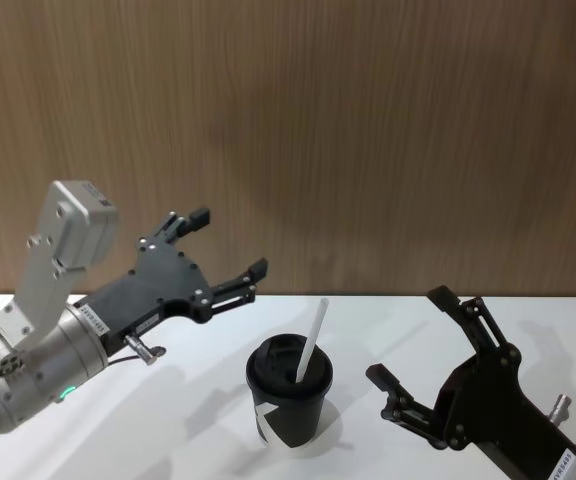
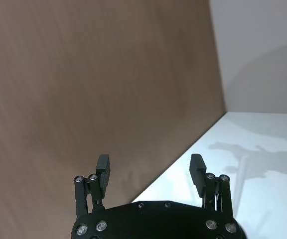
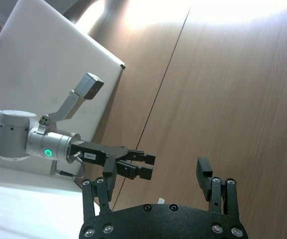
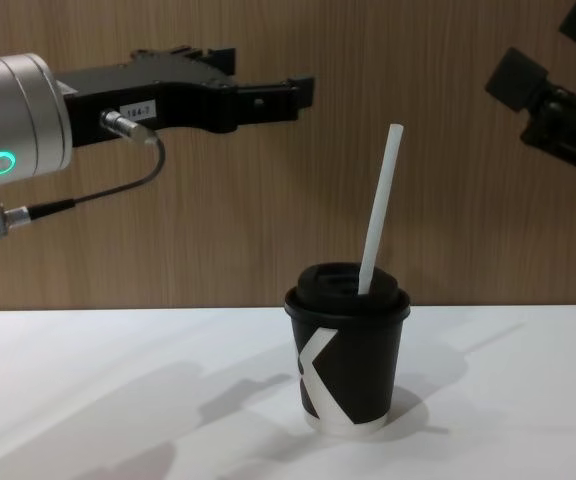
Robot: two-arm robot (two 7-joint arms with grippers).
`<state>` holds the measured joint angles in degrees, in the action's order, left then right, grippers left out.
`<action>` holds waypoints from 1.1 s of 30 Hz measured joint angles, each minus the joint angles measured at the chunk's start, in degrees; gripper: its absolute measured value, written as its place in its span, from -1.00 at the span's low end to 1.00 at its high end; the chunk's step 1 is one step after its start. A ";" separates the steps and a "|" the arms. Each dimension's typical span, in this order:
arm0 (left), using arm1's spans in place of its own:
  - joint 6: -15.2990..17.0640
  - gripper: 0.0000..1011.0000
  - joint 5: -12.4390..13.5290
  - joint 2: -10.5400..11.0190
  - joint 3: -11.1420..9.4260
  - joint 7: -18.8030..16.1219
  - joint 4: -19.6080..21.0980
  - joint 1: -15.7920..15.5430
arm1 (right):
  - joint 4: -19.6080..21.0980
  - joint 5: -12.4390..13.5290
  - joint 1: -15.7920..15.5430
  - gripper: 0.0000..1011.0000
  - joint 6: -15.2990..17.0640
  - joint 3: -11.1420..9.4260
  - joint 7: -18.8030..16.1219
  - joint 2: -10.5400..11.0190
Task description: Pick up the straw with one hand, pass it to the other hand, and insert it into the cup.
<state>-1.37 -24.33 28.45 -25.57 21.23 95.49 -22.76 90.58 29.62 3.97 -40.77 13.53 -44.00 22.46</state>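
black and flat, the other hand (image 1: pixel 225 252) on the robot's left hangs in the air above and to the left of the cup (image 1: pixel 289 390), its two thin fingers spread wide with nothing between them; behind it runs a silver cylindrical wrist with a green ring light and a thin cable looping under. the one hand (image 1: pixel 416 344) on the right is all black and blocky, its jaws also gaping and empty, raised just right of the cup and well clear of it. between them the straw (image 1: pixel 311 341) stands in the cup's lid, leaning a little to the right, with most of its length sticking up above the rim. judged from that, the insert looks done and the step in hand is the release and retreat; the next move seems to call only for both arms to draw back without brushing the straw, which would tip easily. the straw is white, thin, straight and smooth; the cup is matte black paper with a glossy plastic lid, a white angular mark and a white base rim. it sits on a plain white table (image 1: pixel 168 420) before a brown wood-grain wall (image 1: pixel 368 120).
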 joint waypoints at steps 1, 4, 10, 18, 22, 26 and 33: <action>0.29 0.98 0.46 -0.02 0.13 -0.84 0.24 0.30 | 0.00 0.00 0.00 0.98 0.00 0.00 0.00 0.00; 1.18 0.98 1.76 -0.14 0.53 -3.26 1.20 1.23 | 0.00 0.00 0.00 0.98 0.00 0.00 0.00 0.00; 3.12 0.98 4.41 -0.71 1.27 -8.36 2.74 3.09 | 0.00 0.00 0.00 0.98 0.00 0.00 0.00 0.00; 5.24 0.98 6.68 -1.53 2.08 -12.93 3.91 4.96 | 0.00 0.00 0.00 0.98 0.00 0.00 0.00 0.00; 6.03 0.98 7.48 -1.85 2.39 -14.58 4.24 5.62 | 0.00 0.00 0.00 0.98 0.00 0.00 0.00 0.00; 6.50 0.98 7.97 -2.06 2.60 -15.60 4.46 6.01 | 0.00 0.00 0.00 0.98 0.00 0.00 0.00 0.00; 7.04 0.98 8.56 -2.30 2.81 -16.74 4.72 6.48 | 0.00 0.00 0.00 0.98 0.00 0.00 0.00 0.00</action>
<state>5.67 -15.77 26.15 -22.76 4.50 100.21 -16.28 90.58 29.62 3.97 -40.77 13.53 -44.00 22.46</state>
